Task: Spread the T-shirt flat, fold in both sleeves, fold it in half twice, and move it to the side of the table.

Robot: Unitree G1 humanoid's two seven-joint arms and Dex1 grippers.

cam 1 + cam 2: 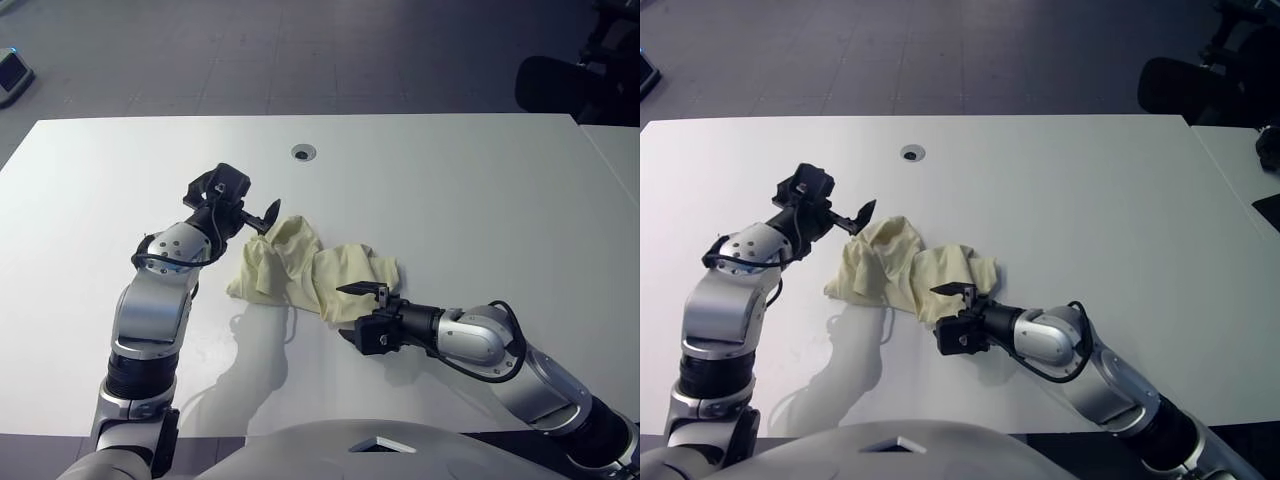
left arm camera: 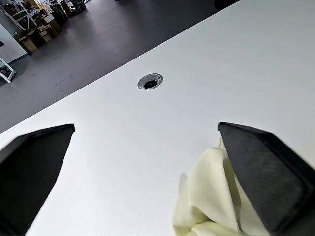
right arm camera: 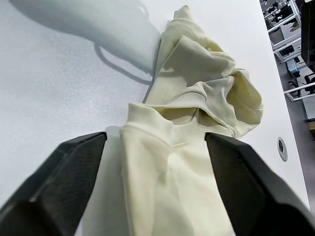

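A pale yellow T-shirt (image 1: pixel 300 265) lies crumpled in a heap near the middle of the white table (image 1: pixel 470 190). My left gripper (image 1: pixel 250 213) is open at the heap's far left edge, well above the table, with one finger (image 2: pixel 268 179) toward the cloth (image 2: pixel 209 201). My right gripper (image 1: pixel 356 312) is open at the heap's near right edge. In the right wrist view its fingers (image 3: pixel 66 179) stand on either side of a fold of the shirt (image 3: pixel 197 93), not closed on it.
A round cable grommet (image 1: pixel 303 152) sits in the table beyond the shirt. A black chair (image 1: pixel 565 85) stands past the far right corner, and another table's edge (image 1: pixel 618 150) is on the right. Bare tabletop surrounds the heap.
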